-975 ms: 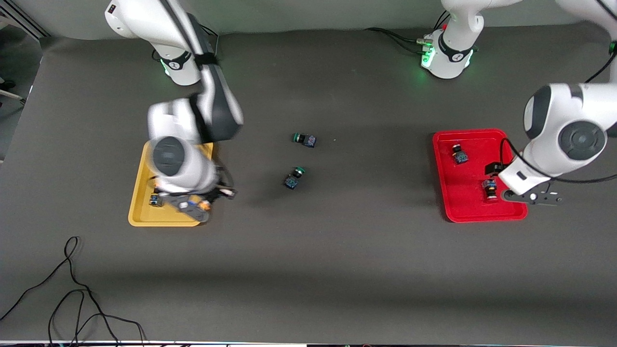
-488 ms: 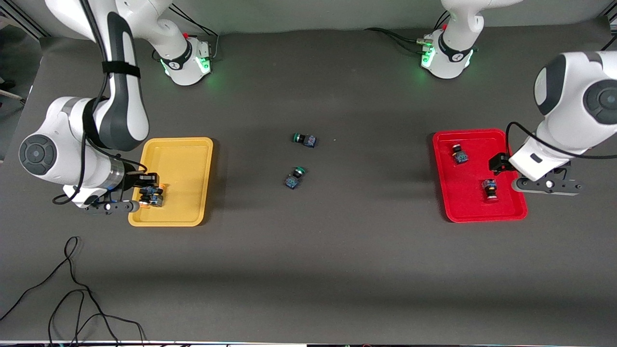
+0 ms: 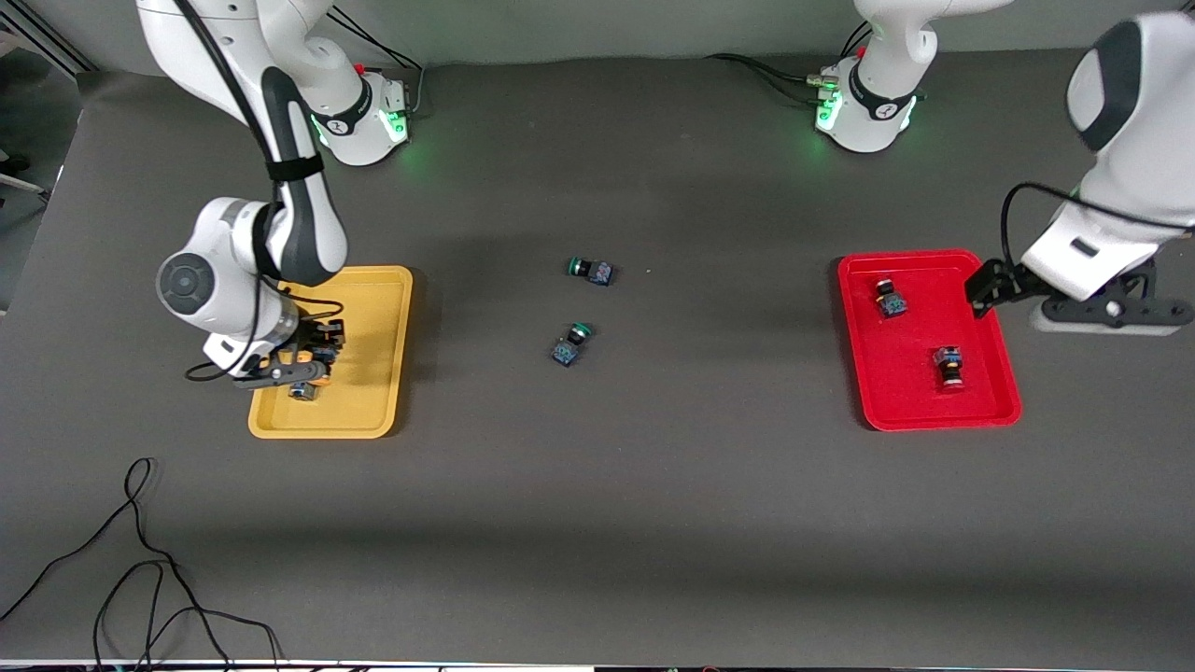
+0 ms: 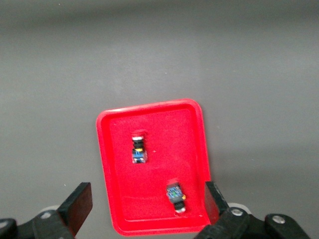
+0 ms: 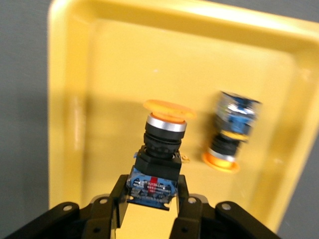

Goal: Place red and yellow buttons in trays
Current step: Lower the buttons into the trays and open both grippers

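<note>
My right gripper (image 3: 308,364) hangs low over the yellow tray (image 3: 373,317), shut on a yellow button (image 3: 322,355). In the right wrist view the right gripper (image 5: 152,199) clamps the blue body of that yellow button (image 5: 159,159), with the orange cap pointing away. A second yellow button (image 5: 229,134) lies in the yellow tray (image 5: 109,64) beside it, and also shows in the front view (image 3: 301,392). Two red buttons (image 3: 890,299) (image 3: 949,364) lie in the red tray (image 3: 910,401). My left gripper (image 3: 990,287) is open and empty above that tray's rim. In the left wrist view the left gripper (image 4: 147,204) frames the red tray (image 4: 164,124).
Two green-capped switches (image 3: 590,270) (image 3: 569,343) lie on the dark mat mid-table between the trays. A loose black cable (image 3: 140,560) lies near the front edge at the right arm's end.
My right gripper moved toward the yellow tray's outer side and came down over it, still holding the yellow button. My left gripper rose and drew away from the red tray.
</note>
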Tool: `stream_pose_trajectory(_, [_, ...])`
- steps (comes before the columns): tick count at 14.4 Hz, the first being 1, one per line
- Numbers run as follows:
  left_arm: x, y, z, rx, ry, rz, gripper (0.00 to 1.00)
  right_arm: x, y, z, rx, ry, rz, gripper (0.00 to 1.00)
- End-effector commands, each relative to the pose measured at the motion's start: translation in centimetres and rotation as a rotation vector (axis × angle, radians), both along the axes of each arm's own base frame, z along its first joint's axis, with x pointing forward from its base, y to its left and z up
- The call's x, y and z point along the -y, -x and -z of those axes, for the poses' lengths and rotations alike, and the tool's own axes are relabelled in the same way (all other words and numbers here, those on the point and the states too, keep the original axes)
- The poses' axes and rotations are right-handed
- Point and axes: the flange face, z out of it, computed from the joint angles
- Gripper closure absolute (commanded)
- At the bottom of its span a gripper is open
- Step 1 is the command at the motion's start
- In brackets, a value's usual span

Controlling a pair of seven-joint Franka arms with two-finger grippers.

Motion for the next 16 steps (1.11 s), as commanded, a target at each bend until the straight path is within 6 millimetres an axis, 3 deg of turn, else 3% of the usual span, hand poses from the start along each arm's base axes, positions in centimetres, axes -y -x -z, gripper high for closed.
stream_pose_trajectory(1, [1.1, 1.9, -2.4, -0.007, 0.008, 0.003, 0.00, -1.1, -0.4, 2.9, 0.035, -0.004, -0.071, 0.91])
stream_pose_trajectory(3, [1.2, 2.2, -3.9, -0.013, 0.006, 0.002, 0.00, -0.6, -0.3, 4.5, 0.050, -0.053, -0.067, 0.91])
stream_pose_trajectory(4, [1.4, 2.2, -4.8, -0.018, 0.005, 0.003, 0.00, -0.7, -0.4, 5.1, 0.057, -0.071, -0.051, 0.74])
stream_pose_trajectory(5, [1.6, 2.1, -5.3, -0.024, 0.005, 0.007, 0.00, -1.0, -0.9, 5.1, 0.060, -0.075, -0.049, 0.28])
stream_pose_trajectory(6, [2.0, 2.2, -5.5, -0.022, 0.007, 0.012, 0.00, -1.0, -1.3, 4.6, 0.066, -0.080, -0.037, 0.00])
stream_pose_trajectory(8, [2.1, 2.2, -5.6, -0.015, 0.009, 0.016, 0.00, -1.7, -1.9, 3.6, 0.036, -0.122, -0.022, 0.00])
stream_pose_trajectory(11, [2.4, 2.0, -5.2, -0.020, 0.044, 0.015, 0.00, -0.7, -3.5, 0.3, -0.001, -0.130, 0.005, 0.00])
stream_pose_trajectory(13, [2.3, 2.2, -5.1, -0.042, 0.072, 0.020, 0.00, -0.6, -5.4, -3.9, -0.038, -0.100, 0.029, 0.00])
stream_pose_trajectory(16, [2.0, 3.4, -4.3, -0.152, 0.057, 0.019, 0.00, -1.7, -7.7, -11.8, -0.111, -0.073, 0.096, 0.00])
